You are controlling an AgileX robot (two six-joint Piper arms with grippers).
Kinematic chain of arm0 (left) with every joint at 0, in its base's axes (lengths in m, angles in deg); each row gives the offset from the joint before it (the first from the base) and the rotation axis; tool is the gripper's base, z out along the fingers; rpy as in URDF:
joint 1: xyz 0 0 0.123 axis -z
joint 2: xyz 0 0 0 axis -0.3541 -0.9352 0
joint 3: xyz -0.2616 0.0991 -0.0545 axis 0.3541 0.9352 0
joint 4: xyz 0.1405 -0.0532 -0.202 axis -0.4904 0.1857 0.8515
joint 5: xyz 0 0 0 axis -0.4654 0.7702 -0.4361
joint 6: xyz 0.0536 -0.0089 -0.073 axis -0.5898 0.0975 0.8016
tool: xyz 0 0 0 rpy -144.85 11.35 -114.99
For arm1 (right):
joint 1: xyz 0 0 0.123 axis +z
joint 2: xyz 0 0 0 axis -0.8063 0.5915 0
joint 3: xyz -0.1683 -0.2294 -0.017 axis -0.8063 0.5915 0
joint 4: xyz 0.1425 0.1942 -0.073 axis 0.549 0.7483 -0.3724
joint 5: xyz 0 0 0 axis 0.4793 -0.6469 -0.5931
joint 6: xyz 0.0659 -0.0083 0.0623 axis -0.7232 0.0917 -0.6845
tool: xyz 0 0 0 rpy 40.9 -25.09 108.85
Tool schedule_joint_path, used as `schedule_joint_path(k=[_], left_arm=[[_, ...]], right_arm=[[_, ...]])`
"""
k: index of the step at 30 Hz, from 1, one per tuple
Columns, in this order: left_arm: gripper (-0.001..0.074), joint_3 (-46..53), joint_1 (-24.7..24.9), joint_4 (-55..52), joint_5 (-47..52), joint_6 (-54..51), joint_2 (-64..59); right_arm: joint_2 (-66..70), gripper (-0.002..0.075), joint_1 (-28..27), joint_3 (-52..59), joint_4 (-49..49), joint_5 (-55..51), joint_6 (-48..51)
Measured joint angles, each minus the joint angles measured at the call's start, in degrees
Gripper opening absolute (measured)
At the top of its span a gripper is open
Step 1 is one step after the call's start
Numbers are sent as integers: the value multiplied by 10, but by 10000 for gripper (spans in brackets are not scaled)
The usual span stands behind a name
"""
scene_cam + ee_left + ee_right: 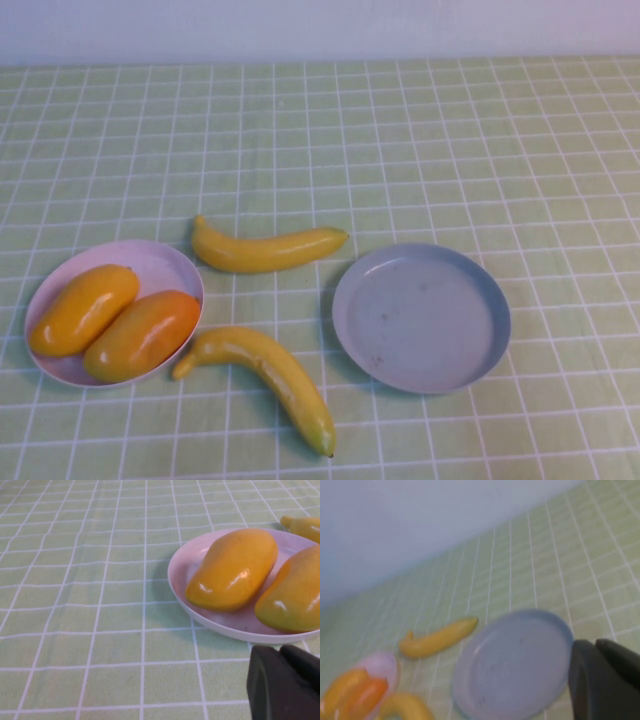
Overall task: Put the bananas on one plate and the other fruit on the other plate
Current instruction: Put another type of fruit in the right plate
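Already on the round, shallow pale pink-lilac plate (160, 262) at the near left of the table lie the two plump oval mango-like fruits, the yellower one (82, 309) to the left and the more orange-red one (142, 334) touching it on the right. Both long, curved, glossy yellow bananas lie off the plates on the cloth: the far banana (266, 249) sits between the two plates on their far side, and the near banana (275, 371) starts just beside the pink plate's near right rim and runs toward the near edge. To the right of them the round, shallow grey-blue plate (421, 317) holds nothing. Everything rests on a pale green tablecloth with a white grid (450, 150), which ends at a plain light wall (320, 28). From above, neither arm appears at all. Only the wrist cameras show the grippers: the left gripper (284, 683) shows as a dark tip close by the pink plate's rim (210, 622), with both mangoes (232, 569) seen large; the right gripper (605, 682) shows as a dark tip at the grey-blue plate's edge (512, 665), raised over the table. Both grippers are closed, with nothing in them.
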Motion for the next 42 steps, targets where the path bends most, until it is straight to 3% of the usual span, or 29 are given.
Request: schedule_joint_path(k=[6,10,13,18,22,28,30,36,42], left_arm=[[2,0,0,0,0,0,0],[2,0,0,0,0,0,0],[2,0,0,0,0,0,0],[2,0,0,0,0,0,0],[2,0,0,0,0,0,0],[2,0,0,0,0,0,0],[2,0,0,0,0,0,0],[2,0,0,0,0,0,0],[2,0,0,0,0,0,0]], right_arm=[[241,-15,0,-182,-131,-187,15],[365,-15,8,-268,-158,-236,90],[464,-15,58,-330,-199,-245,108],[612,-6,205,-439,-272,-252,107],[747,79,312,-555,-321,-272,106],[927,370,397,-720,-358,-307,106],[970,433,414,-763,-366,-308,106],[1063,474,450,-862,-399,-311,106],[1091,477,477,-882,-409,-284,108]])
